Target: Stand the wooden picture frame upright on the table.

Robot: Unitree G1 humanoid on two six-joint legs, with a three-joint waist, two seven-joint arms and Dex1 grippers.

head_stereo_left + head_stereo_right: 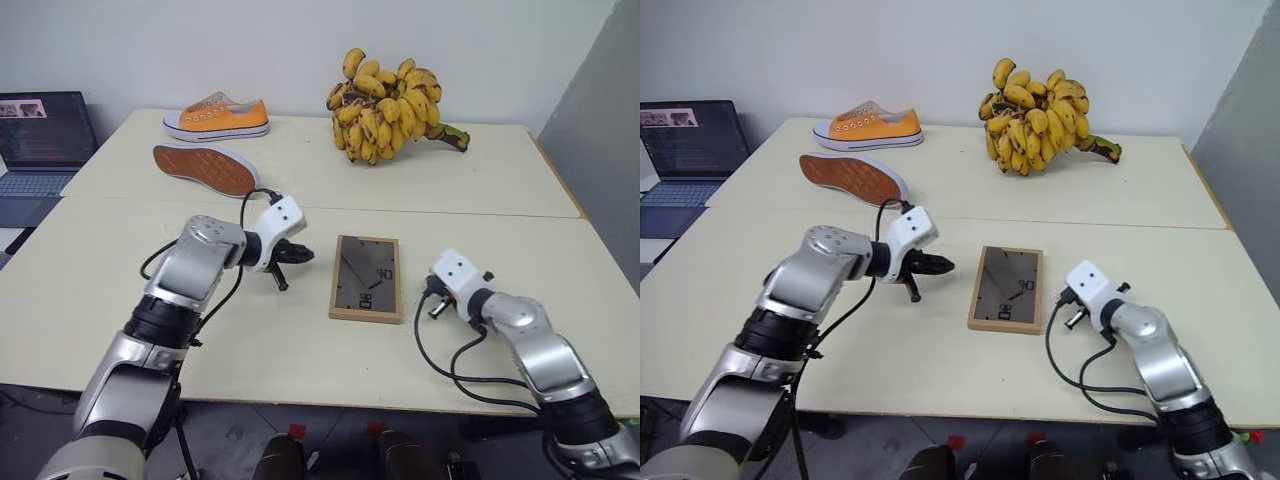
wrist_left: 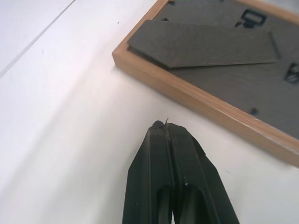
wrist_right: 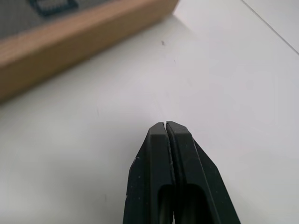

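The wooden picture frame point(image 1: 367, 278) lies flat on the table point(image 1: 300, 345) with its dark grey back and stand flap point(image 2: 201, 44) facing up, near the front slab's middle. My left gripper point(image 1: 306, 255) hovers just left of the frame, pointing at it; its fingers are shut with nothing between them. In the left wrist view the fingertips point(image 2: 164, 127) sit a short way off the frame's light-wood edge point(image 2: 196, 100). My right gripper point(image 3: 166, 125) is close to the frame's right side, shut and empty, its tip apart from the wooden edge point(image 3: 79, 35).
At the back left, an orange sneaker point(image 1: 217, 118) stands upright and a second one point(image 1: 205, 169) lies on its side, sole showing. A large bunch of bananas point(image 1: 388, 110) sits at the back middle. A laptop point(image 1: 40, 140) is off the table's left.
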